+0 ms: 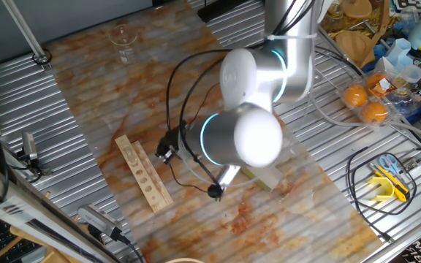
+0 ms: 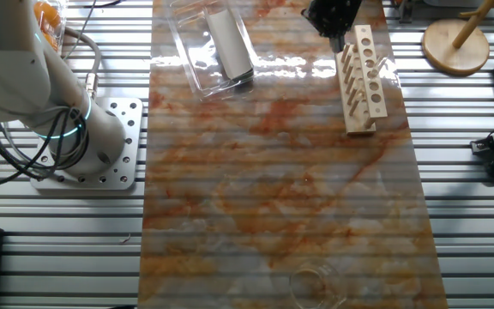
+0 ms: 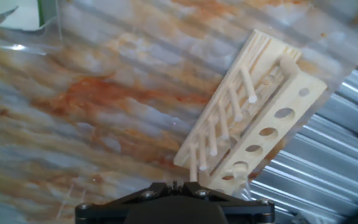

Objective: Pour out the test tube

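A wooden test tube rack (image 3: pixel 263 118) with a row of holes and pegs lies on the marbled orange mat, ahead and to the right in the hand view. It also shows as the rack (image 2: pixel 363 81) and the rack (image 1: pixel 145 174) in the fixed views. My gripper (image 3: pixel 178 184) hovers just short of the rack's near end, its dark fingers pressed together with only a thin slit and nothing seen between them. In the other fixed view the gripper (image 2: pixel 331 19) hangs at the rack's top-left corner. I cannot make out the test tube in any view. The gripper shows beside the arm's white wrist in one fixed view.
A glass beaker (image 1: pixel 123 36) stands at the mat's far end, seen as the beaker (image 2: pixel 316 287) too. A clear tray (image 2: pixel 197 64) holding a grey-white block (image 2: pixel 230 45) lies beside the rack. Ribbed metal table surrounds the mat, with cables and clutter at the edges.
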`<state>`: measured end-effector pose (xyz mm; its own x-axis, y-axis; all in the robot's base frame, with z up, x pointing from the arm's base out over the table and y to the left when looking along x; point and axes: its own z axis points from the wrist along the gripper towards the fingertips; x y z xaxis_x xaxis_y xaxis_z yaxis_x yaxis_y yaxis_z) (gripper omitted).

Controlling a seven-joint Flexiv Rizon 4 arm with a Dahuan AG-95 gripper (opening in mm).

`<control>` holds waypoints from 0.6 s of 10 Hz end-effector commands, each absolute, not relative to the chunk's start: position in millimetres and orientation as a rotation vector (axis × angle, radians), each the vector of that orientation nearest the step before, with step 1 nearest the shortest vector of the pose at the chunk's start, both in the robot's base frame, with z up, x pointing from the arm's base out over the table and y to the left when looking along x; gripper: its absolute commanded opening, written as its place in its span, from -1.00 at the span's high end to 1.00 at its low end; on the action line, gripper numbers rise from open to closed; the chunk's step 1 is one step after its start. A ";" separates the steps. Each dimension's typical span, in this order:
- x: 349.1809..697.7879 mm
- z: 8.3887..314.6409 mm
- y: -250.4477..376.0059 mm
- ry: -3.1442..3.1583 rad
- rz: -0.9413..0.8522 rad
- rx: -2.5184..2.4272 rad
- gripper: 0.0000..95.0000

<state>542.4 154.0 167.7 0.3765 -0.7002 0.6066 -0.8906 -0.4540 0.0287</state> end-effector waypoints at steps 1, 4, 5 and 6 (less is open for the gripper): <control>552.2 169.3 166.6 -1.410 0.775 2.220 0.60; 554.4 166.9 169.2 -1.501 0.844 2.116 0.60; 556.2 163.5 170.8 -1.513 0.852 2.104 0.60; 558.8 158.4 173.4 -1.519 0.856 2.097 0.60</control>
<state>557.1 171.2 159.6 0.2264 -0.6939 0.6835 -0.9433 -0.3310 -0.0236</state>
